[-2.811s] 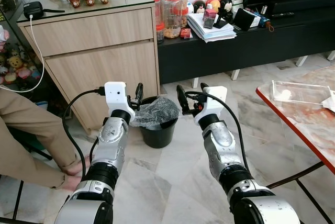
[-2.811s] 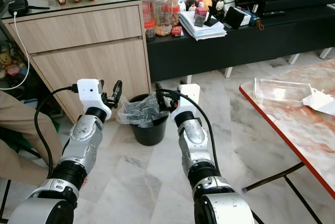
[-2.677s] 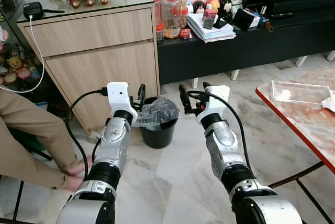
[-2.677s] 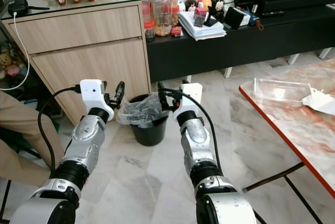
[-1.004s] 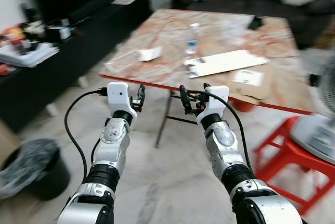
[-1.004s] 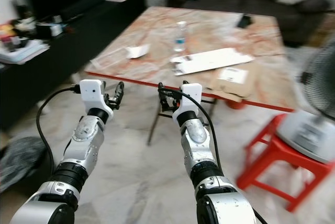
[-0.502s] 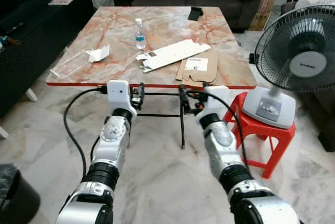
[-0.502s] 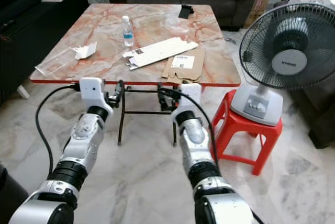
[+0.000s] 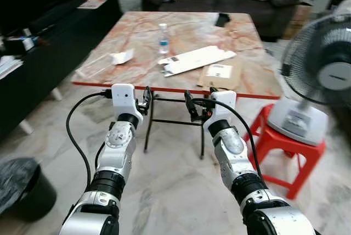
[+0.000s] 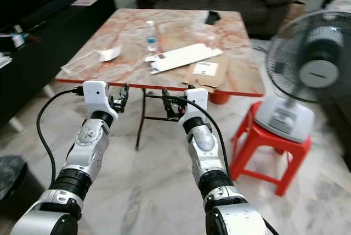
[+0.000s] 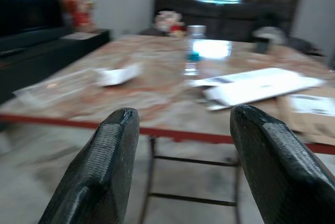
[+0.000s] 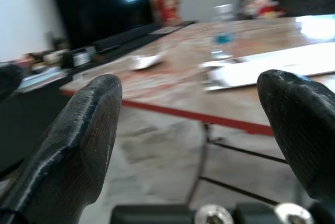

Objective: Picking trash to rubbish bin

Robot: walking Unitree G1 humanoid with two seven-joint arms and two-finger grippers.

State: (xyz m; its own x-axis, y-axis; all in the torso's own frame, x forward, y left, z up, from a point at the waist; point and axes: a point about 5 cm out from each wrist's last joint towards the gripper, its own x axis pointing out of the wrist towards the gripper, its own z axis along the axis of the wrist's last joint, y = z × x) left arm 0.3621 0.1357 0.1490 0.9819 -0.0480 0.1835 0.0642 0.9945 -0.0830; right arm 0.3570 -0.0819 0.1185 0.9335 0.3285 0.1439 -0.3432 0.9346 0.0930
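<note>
Left gripper (image 9: 146, 99) and right gripper (image 9: 193, 107) are held spread and empty, level with the marble table (image 9: 143, 54) edge. White paper trash (image 9: 122, 57) is seen on the tabletop ahead of the left gripper; the rubbish bin (image 9: 22, 188) is located behind it, on the floor to its left.

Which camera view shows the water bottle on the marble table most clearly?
The left eye view shows the water bottle best: upright, slightly blurred, whole on the table. The right eye view shows it much the same. In the left wrist view it is blurred between the open fingers; in the right wrist view it is large but hazy.
</note>
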